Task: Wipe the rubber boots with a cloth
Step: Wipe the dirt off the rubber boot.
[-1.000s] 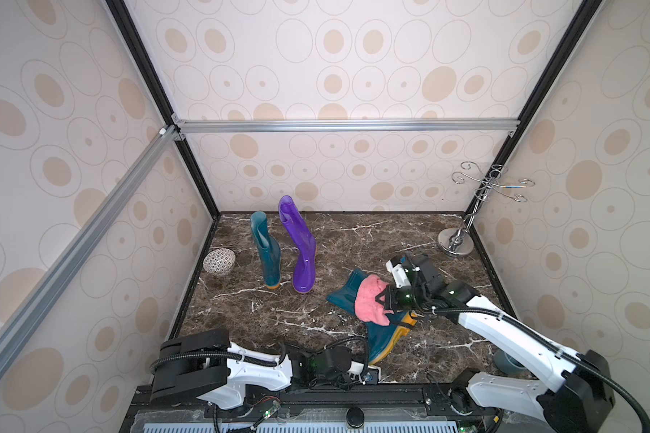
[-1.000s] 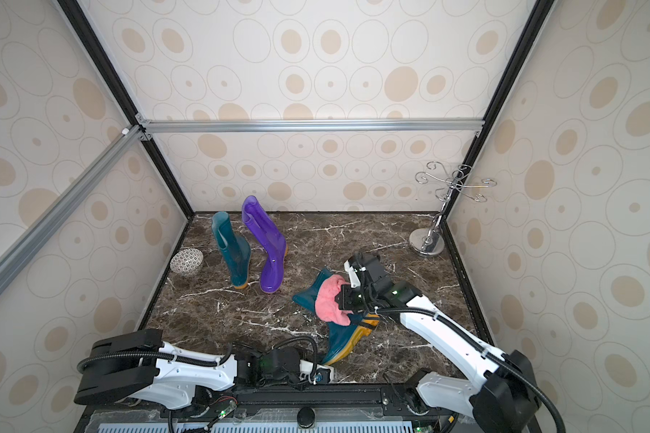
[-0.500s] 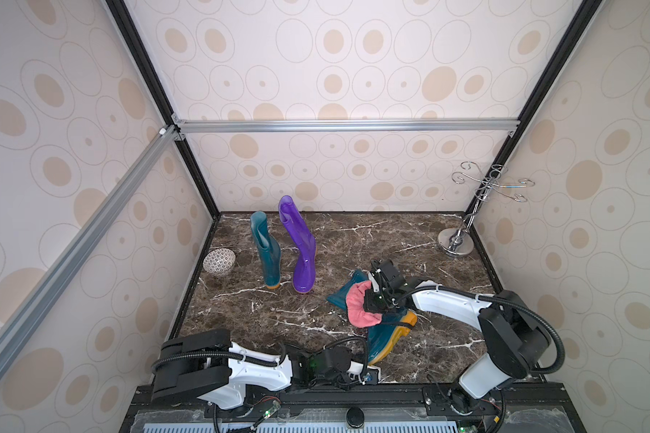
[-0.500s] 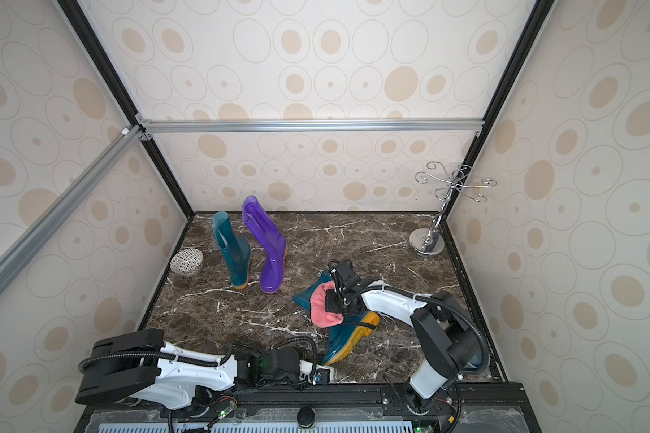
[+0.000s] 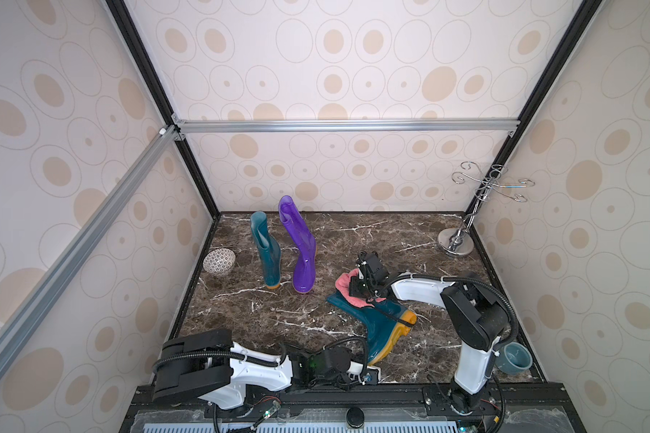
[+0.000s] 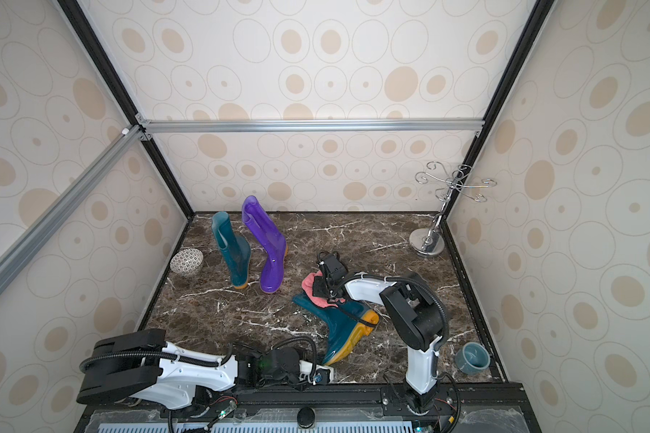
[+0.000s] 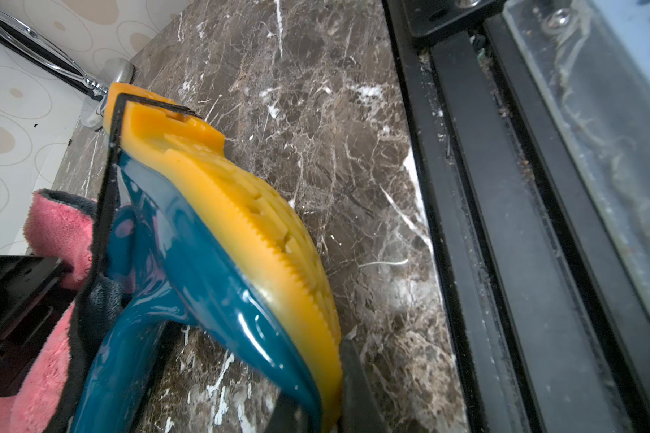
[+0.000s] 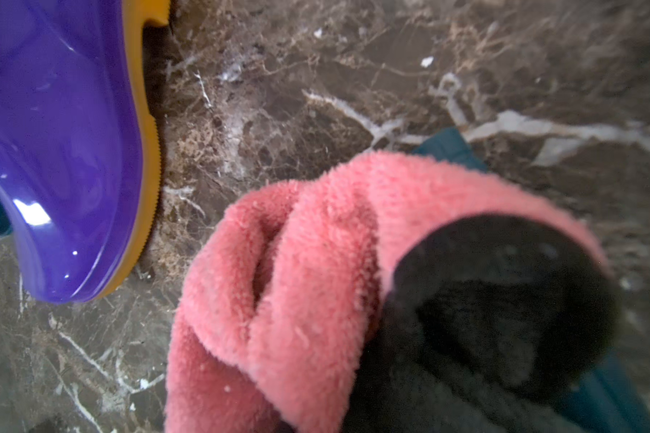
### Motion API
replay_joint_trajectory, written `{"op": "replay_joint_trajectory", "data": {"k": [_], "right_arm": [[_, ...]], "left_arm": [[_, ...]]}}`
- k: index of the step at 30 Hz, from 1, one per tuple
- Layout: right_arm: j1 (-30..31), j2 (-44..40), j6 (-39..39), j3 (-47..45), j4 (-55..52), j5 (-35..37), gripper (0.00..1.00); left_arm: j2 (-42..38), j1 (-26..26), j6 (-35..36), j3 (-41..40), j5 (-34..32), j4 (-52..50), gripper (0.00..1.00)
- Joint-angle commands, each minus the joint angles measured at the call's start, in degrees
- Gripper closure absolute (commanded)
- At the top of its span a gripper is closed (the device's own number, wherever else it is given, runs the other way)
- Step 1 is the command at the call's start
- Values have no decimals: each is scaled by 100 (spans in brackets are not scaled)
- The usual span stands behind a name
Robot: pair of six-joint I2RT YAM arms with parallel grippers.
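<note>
Dark brown marble-veined tabletop (image 5: 353, 232) inside a wallpapered enclosure, seen in both top views. The lying teal boot (image 5: 381, 318) (image 6: 344, 322), a glossy dark teal rubber boot with a yellow-orange treaded sole, rests on its side right of centre, its shaft opening turned toward the standing boots and its toe toward the front edge. The cloth (image 5: 344, 283) (image 6: 310, 283), a fluffy pink terry towel with a dark grey edge, is bunched over the upper shaft of this boot. The right gripper (image 5: 356, 290) (image 6: 319, 288) is closed on the cloth and rests it on the shaft. The right wrist view shows the pink pile (image 8: 316, 262) folded around its grey edge. The left gripper (image 5: 368, 375) (image 6: 321, 375) sits low at the front edge, jaws clamped on the toe of the lying teal boot (image 7: 203, 281). The upright teal boot (image 5: 269, 255) (image 6: 233, 255) and the purple boot (image 5: 301, 255) (image 6: 269, 255) (image 8: 61, 150), both glossy rubber with orange soles, stand side by side at back left, apart from the cloth. A round patterned bowl (image 5: 219, 261) lies by the left wall. A chrome hook stand (image 5: 455, 243) occupies the back right corner. A blue-grey cup (image 5: 513, 358) sits at front right.
</note>
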Motion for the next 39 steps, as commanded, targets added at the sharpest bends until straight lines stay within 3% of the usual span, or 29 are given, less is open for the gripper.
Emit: {"op": "replay_joint_trajectory", "data": {"k": [1, 9, 14, 18, 22, 26, 33, 39], "right_arm": [[36, -1012, -84, -390, 199, 33, 100], [18, -3393, -280, -1118, -2118, 314, 100], [-78, -4976, -158, -1281, -3782, 1369, 100], [-123, -5919, -562, -528, -4752, 2017, 100], [-111, -5773, -1087, 711, -5479, 1802, 100], [-100, -5389, -1023, 1510, -5887, 1116, 100], [114, -4610, -249, 847, -4481, -961, 100], [312, -3554, -330, 61, -3683, -746, 100]], "left_arm": [[14, -128, 110, 13, 371, 218, 100], [-8, -130, 154, 87, 272, 102, 100], [-44, -128, 198, 103, 206, 29, 100], [-12, -129, 227, 122, 197, 34, 100], [-13, -133, 222, 138, 186, 29, 100], [-100, -131, 251, 111, 136, 18, 100], [-152, -129, 306, 72, 74, 64, 100], [-209, -129, 337, 59, 72, 33, 100]]}}
